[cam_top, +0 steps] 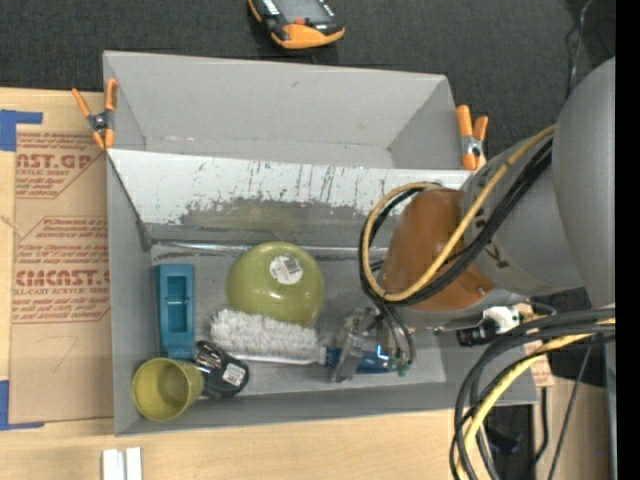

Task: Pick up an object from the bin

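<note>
Green bowl, unreadable sticker, white brush beside it, jaws at brush's handle, opening unclear.

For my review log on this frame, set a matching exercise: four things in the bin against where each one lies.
Things:
1. green bowl
2. teal tape dispenser
3. yellow cup
4. white brush

Places:
A. lower left corner of the bin
B. middle of the floor, sticker on top
C. along the left wall
D. just below the bowl, one end by the hand

Pairs: 1-B, 2-C, 3-A, 4-D.
</note>
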Controlling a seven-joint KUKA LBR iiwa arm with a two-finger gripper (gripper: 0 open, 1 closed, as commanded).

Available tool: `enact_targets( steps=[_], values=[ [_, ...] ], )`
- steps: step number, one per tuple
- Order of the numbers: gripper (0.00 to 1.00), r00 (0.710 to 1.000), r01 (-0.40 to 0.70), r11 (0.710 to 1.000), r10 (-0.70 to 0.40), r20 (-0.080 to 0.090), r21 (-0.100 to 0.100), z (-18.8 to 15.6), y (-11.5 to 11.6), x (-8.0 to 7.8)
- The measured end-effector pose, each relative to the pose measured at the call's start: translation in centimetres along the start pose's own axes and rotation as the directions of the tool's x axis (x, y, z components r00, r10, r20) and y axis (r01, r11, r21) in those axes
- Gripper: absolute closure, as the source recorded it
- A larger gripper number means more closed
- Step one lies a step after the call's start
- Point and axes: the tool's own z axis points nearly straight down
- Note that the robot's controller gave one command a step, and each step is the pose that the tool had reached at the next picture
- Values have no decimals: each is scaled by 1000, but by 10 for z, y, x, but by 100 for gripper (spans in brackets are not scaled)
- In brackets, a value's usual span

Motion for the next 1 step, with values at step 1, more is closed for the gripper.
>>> enact_targets(
  steps=[1],
  values=[
    [100,1000,1,1000,-1,-1,0,-34,0,1]
  ],
)
